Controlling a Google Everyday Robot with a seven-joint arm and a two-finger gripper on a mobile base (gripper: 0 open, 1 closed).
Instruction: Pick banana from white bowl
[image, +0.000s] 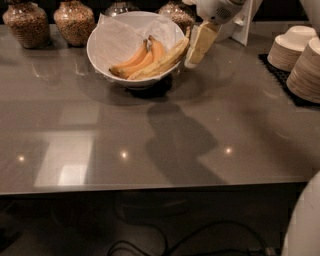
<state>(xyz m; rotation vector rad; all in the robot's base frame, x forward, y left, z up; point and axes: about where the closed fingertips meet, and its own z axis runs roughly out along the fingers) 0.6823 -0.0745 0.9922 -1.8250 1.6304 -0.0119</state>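
The white bowl (107, 42), lined with crinkled white paper, stands at the back middle of the grey table. Three bananas lie in it. The banana (161, 62) is the longest one, pale yellow with brown streaks, lying on the right side with its upper end resting on the bowl's right rim. Two shorter orange-yellow bananas (136, 60) lie to its left. My gripper (199, 45) hangs just right of the bowl's rim, beside the upper end of the long banana and well above the table.
Several glass jars of grains (74, 21) stand along the back edge behind the bowl. Stacks of small cream bowls (300, 60) sit on a black mat at the right. The table's front edge (150, 187) runs across below the middle of the view.
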